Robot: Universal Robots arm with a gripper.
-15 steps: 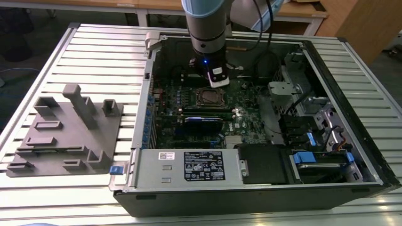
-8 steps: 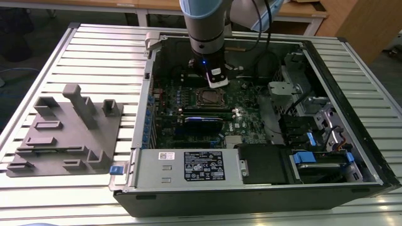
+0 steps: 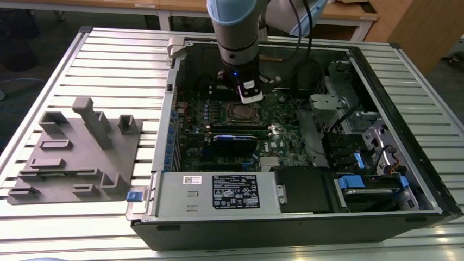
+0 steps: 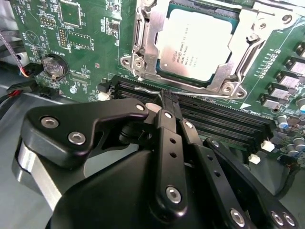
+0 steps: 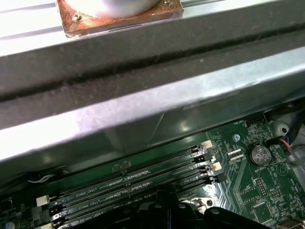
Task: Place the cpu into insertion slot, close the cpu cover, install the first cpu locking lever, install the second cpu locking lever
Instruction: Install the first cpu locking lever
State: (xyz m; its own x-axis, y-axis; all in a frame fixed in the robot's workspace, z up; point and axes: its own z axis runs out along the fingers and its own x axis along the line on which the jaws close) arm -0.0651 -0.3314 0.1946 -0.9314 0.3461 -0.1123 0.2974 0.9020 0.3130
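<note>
Second wrist view: cpu (image 4: 198, 43) sits under the closed cpu cover (image 4: 147, 38); gripper (image 4: 164, 97) fingers pinched together at the thin locking lever (image 4: 147, 88); any slip and that springy lever could snap back.

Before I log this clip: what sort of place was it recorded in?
Probably a robotics lab or workshop bench: an opened PC case sits on a slatted metal table, a robot arm reaches down over its motherboard, and wooden desks stand behind.
</note>
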